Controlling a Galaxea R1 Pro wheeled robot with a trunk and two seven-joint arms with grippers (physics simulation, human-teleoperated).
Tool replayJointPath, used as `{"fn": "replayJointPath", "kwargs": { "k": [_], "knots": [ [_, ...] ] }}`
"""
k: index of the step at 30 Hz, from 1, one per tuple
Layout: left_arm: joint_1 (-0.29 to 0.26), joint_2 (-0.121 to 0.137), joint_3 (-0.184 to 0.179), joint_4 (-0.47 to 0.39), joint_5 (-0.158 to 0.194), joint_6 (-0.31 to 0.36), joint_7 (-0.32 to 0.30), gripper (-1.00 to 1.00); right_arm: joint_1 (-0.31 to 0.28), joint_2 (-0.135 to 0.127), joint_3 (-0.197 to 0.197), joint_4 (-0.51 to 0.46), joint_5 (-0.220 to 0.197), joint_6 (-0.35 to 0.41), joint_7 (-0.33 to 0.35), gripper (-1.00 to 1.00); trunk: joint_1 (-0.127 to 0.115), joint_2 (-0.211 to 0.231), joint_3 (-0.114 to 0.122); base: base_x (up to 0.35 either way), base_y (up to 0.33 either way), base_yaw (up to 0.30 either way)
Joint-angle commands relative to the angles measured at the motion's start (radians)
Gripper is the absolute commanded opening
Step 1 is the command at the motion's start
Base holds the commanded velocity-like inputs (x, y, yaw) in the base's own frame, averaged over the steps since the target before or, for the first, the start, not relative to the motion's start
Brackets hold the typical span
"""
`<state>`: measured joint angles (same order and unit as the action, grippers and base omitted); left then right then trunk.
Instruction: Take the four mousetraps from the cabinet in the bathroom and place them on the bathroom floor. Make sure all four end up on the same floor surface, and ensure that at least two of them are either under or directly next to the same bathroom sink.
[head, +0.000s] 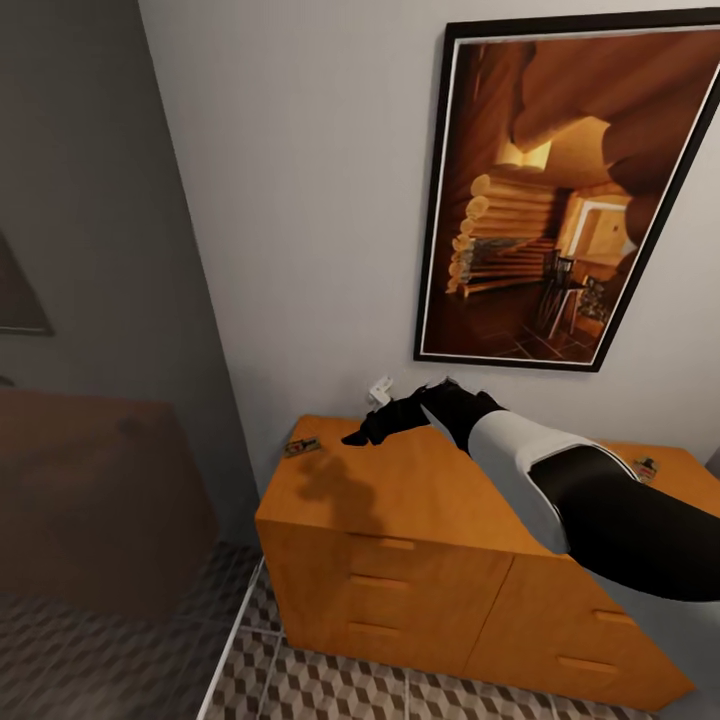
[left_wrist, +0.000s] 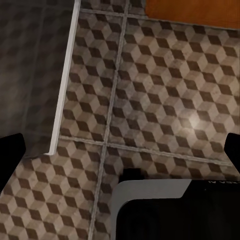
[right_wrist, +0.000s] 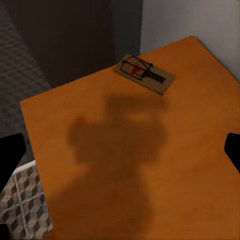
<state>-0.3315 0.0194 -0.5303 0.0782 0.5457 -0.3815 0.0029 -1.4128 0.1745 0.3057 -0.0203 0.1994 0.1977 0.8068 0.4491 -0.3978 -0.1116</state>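
Pickup step. The right gripper hovers above the cabinet, fingers spread, holding nothing. One mousetrap lies near the top's far corner. Next: advance, lower, close on it. The left gripper is open and empty.

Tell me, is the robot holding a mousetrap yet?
No. The right gripper hangs open over the cabinet, with the mousetrap lying untouched ahead of it. The left gripper's fingers are spread over the bathroom floor, empty.
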Motion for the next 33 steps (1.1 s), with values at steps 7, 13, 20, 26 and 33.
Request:
{"fn": "replayJointPath", "kwargs": {
  "k": [7,13,20,26,33],
  "knots": [
    [-0.001,-0.001,-0.008,0.003,0.004,-0.005,0.000,1.00,0.023,0.000,-0.007,-0.001,0.008,0.006,0.003,1.00,0.001,-0.002,-0.002,0.210,0.000,0.000],
    [-0.001,-0.001,-0.008,0.003,0.004,-0.005,0.000,1.00,0.027,0.000,-0.007,-0.001,0.008,0.006,0.003,1.00,0.001,-0.002,-0.002,0.172,0.000,0.000],
    [0.000,-0.001,-0.008,0.003,0.004,-0.005,0.000,1.00,0.028,0.000,-0.008,0.000,0.008,-0.015,0.003,1.00,0.001,-0.002,-0.002,0.042,0.000,0.000],
    [0.000,-0.001,-0.008,0.003,0.004,-0.005,0.000,1.00,0.029,0.000,-0.007,0.000,0.008,-0.026,0.003,1.00,0.001,-0.002,-0.002,0.008,0.000,0.000],
    [0.000,-0.001,-0.008,0.003,0.004,-0.005,0.000,1.00,0.030,0.000,-0.007,0.000,0.008,-0.028,0.003,1.00,0.001,-0.002,-0.002,0.001,0.000,0.000]
  ]
}}
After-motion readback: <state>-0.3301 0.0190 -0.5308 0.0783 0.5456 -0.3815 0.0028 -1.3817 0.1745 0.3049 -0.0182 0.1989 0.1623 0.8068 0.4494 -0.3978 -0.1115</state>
